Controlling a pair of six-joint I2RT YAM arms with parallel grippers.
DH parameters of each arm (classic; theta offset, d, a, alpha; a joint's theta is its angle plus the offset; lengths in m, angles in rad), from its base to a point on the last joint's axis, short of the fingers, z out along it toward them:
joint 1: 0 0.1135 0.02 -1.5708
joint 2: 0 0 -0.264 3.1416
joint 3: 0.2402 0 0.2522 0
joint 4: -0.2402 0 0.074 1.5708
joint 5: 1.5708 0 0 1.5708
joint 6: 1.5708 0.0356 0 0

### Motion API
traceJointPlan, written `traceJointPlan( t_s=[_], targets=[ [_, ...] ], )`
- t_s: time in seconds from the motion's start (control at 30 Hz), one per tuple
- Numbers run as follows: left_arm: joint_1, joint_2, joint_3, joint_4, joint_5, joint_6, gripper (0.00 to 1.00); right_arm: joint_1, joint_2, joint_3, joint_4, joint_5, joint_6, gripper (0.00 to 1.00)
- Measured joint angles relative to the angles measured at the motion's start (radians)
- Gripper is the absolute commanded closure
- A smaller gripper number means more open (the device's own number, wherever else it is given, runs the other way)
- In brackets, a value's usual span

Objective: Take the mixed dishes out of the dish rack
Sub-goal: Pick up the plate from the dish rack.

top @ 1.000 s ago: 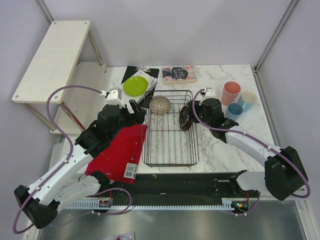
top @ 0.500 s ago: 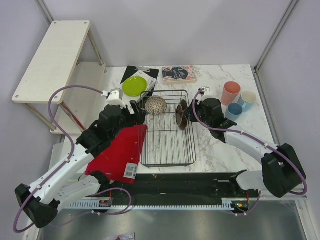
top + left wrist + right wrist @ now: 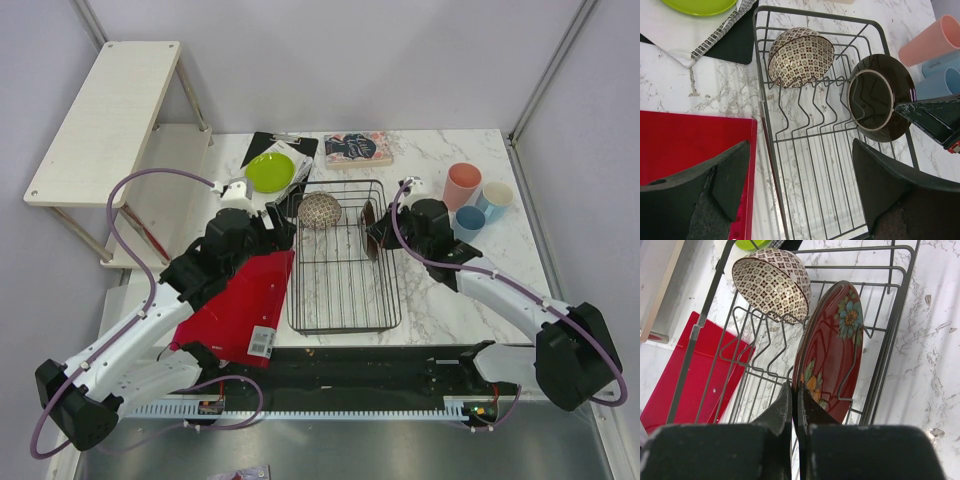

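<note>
The black wire dish rack [image 3: 345,328] [image 3: 763,120] [image 3: 888,340] lies mid-table. A speckled bowl [image 3: 320,210] [image 3: 800,56] [image 3: 772,285] leans on edge at its far end. Beside the bowl the red floral plate [image 3: 372,238] [image 3: 880,97] [image 3: 832,350] stands on edge. My right gripper [image 3: 378,232] [image 3: 796,390] is shut on its rim. My left gripper [image 3: 275,225] [image 3: 800,185] hangs open over the rack's left side, holding nothing. The lime green plate [image 3: 270,171] [image 3: 700,5] lies at the far left. A pink cup [image 3: 461,185], light blue mug [image 3: 495,198] and darker blue cup [image 3: 469,220] stand to the right.
A flat red square board [image 3: 235,305] [image 3: 690,145] [image 3: 685,385] lies left of the rack. A white wooden shelf [image 3: 105,115] stands at far left. A book [image 3: 357,148] lies at the table's back edge, with a black clipboard [image 3: 290,142] under the green plate.
My right gripper has shut on the floral plate's rim. The rack and plate shifted a little as it closed. The left arm moved only slightly.
</note>
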Motion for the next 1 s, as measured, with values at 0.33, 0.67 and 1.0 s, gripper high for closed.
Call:
traceJointPlan(
  t_s=[0.33,0.67,1.0],
  targets=[
    [0.0,0.001,0.0,0.0,0.004,0.0,0.13,0.0,-0.056,0.012,-0.064,-0.043,-0.03,1.0],
    [0.0,0.002,0.0,0.0,0.013,0.0,0.14,-0.008,-0.14,0.09,-0.155,-0.124,-0.08,1.0],
    [0.0,0.055,0.038,-0.005,0.013,0.01,0.19,0.16,-0.297,0.121,-0.179,0.005,-0.327,1.0]
  ],
)
